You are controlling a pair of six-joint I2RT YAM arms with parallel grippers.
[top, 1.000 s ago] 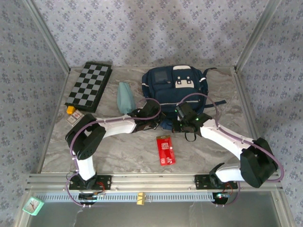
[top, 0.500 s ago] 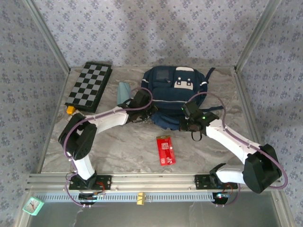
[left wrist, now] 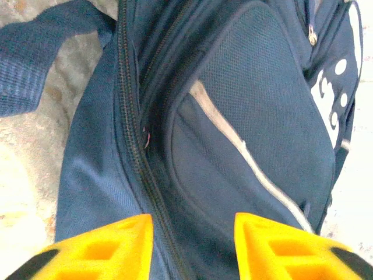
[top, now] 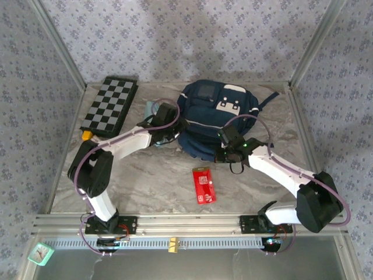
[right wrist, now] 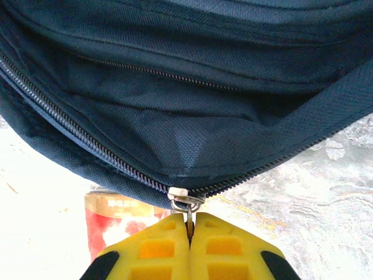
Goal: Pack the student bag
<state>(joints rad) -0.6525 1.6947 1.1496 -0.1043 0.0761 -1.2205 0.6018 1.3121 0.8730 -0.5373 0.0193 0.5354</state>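
The student bag (top: 215, 111), navy blue with white patches, lies at the back middle of the table. My left gripper (top: 167, 123) is at the bag's left side. In the left wrist view this gripper (left wrist: 194, 248) stands open, and its yellow fingers (left wrist: 105, 248) straddle a zipper line on the bag (left wrist: 245, 116) without gripping it. My right gripper (top: 226, 153) is at the bag's near edge. The right wrist view shows this gripper (right wrist: 189, 226) shut on the metal zipper pull (right wrist: 187, 201) of the bag (right wrist: 192, 87).
A red packet (top: 203, 185) lies on the marble table in front of the bag, and it is also behind the right fingers (right wrist: 113, 224). A folded chessboard (top: 111, 105) sits back left with a small orange item (top: 87, 135) by it. A pale blue pouch (top: 151, 108) peeks out beside the left arm.
My left gripper has opened and moved back and left along the bag's side. The bag has shifted and bulged up. My right gripper keeps hold of the zipper pull.
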